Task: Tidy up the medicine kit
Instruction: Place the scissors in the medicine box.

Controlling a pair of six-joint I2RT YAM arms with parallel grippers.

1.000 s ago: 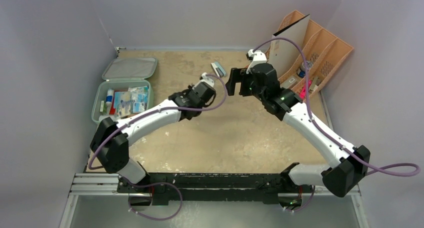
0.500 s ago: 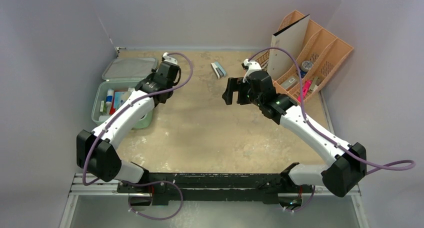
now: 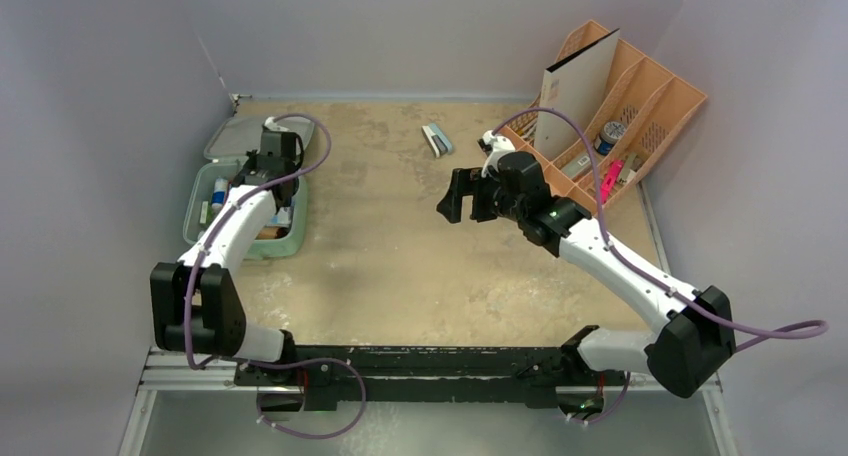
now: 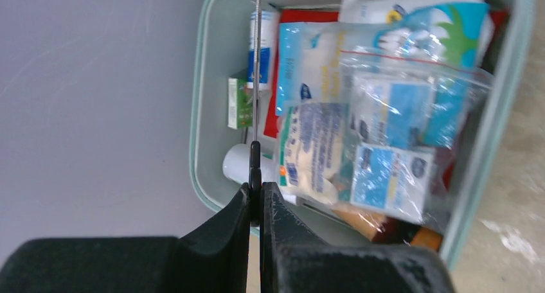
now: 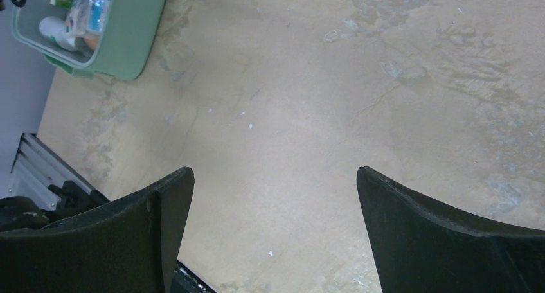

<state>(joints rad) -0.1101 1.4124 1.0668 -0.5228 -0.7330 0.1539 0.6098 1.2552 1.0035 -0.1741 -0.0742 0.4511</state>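
Grey walls were seen round a tan bench [image 3: 420, 266], with the open kit [image 3: 248, 254] set at its far left, against the wall. The left hand [image 4: 256, 193] was held over it, pinched on a thin metal tool [image 4: 256, 81] (seen edge-on, kind unclear). The right hand [image 5: 273, 177] was spread, empty, over mid-bench. If released high, the tool could be bounced off the crowded packets [image 4: 385, 113] and out.

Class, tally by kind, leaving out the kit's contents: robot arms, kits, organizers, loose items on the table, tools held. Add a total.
Robot arms: 2 (left arm, right arm)
Medicine kit: 1
Orange desk organizer: 1
Small loose item on table: 1
Thin metal tool in the left fingers: 1
Total: 6
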